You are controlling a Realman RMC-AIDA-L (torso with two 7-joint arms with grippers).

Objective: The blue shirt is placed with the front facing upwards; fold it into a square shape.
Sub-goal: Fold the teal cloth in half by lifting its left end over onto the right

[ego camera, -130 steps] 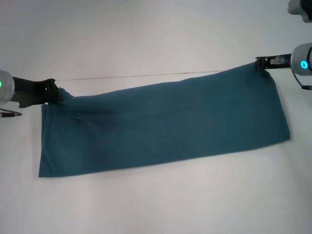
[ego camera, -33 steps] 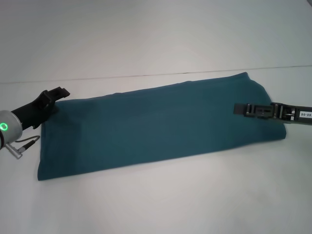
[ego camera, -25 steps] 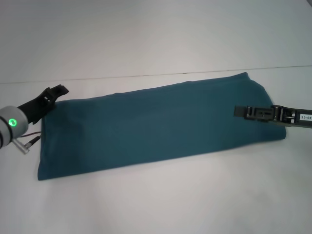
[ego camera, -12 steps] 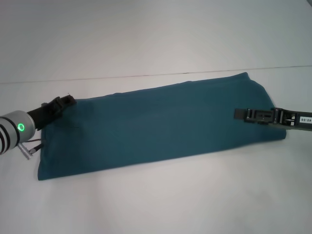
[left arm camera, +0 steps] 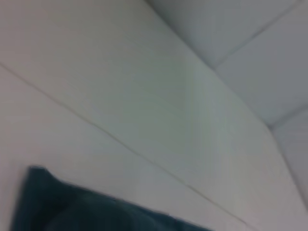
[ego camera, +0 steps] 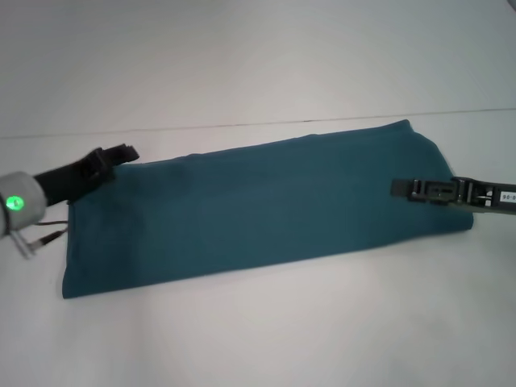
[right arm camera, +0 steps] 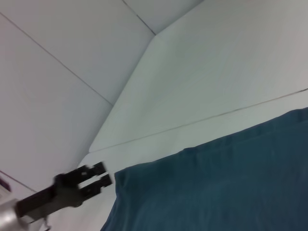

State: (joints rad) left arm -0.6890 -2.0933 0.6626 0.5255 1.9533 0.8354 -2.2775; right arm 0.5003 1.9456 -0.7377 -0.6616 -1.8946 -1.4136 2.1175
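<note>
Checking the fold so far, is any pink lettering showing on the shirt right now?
No, in the head view the blue shirt lies as a long folded band of plain teal, no lettering visible.

Shirts: one, the blue shirt (ego camera: 266,205), folded into a long band on the table (ego camera: 258,330).
Grippers: two, the left gripper (ego camera: 121,152) at the band's left end and the right gripper (ego camera: 401,188) over its right end.
Tables: one, white.
Green lights: one, on the left arm's wrist (ego camera: 14,203).

The blue shirt (ego camera: 266,205) hides its lettering; the right arm runs off-frame.
</note>
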